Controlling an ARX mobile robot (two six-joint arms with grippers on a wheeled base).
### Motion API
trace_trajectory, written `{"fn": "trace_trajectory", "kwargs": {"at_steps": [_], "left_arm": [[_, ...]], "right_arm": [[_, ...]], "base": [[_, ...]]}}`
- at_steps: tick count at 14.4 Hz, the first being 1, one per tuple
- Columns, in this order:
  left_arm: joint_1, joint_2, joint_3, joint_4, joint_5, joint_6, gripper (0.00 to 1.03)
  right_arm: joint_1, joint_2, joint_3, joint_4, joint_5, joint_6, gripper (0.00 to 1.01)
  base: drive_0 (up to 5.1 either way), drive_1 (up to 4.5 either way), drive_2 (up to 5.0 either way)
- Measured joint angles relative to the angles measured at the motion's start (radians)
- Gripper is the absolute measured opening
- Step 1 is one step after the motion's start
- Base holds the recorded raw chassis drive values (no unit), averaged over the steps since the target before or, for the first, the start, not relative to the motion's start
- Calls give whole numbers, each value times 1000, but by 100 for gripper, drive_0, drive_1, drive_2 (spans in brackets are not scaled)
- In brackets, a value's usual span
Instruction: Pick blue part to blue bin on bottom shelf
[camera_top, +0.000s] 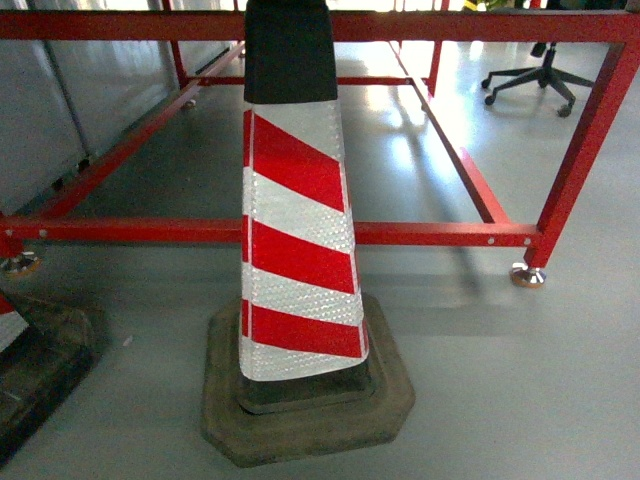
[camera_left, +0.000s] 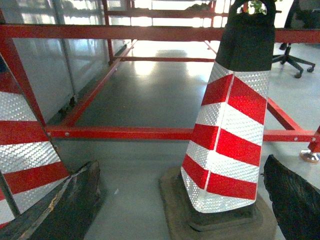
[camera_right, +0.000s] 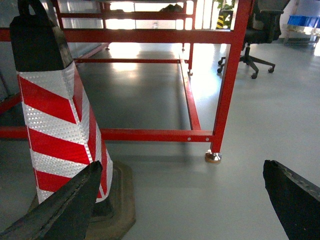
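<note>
Head view, left to right: a second cone (camera_top: 20, 340), cut by the frame edge, shows only its dark base and a sliver of striping. At centre stands a traffic cone (camera_top: 298, 240) with red and white reflective diagonal stripes, a black top and a worn dark rubber base, set on the grey floor (camera_top: 520, 380). Behind it runs a red steel frame (camera_top: 440, 234) on levelling feet. At the upper right stands an office chair (camera_top: 540, 75).

Left wrist view: the left pincer (camera_left: 177, 210) is spread apart, its dark fingers at the lower corners, grasping nothing.

Right wrist view: the right pincer (camera_right: 185, 210) is likewise released, its fingers wide apart over bare floor. At the far upper right, blue containers (camera_right: 306, 21) sit on what may be a shelf; they are too small to identify.

The blue part and bottom shelf cannot be made out in any view.
</note>
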Motion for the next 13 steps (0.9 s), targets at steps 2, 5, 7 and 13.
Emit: {"fn": "trace_trajectory", "kwargs": {"at_steps": [2, 5, 7, 13], "left_arm": [[0, 0, 0, 0, 0, 0, 98], [0, 0, 0, 0, 0, 0, 98], [0, 0, 0, 0, 0, 0, 98], [0, 0, 0, 0, 0, 0, 98]], "right_arm": [[0, 0, 0, 0, 0, 0, 98], [0, 0, 0, 0, 0, 0, 98], [0, 0, 0, 0, 0, 0, 98], [0, 0, 0, 0, 0, 0, 98]], "base": [[0, 0, 0], [0, 0, 0], [0, 0, 0], [0, 0, 0]]}}
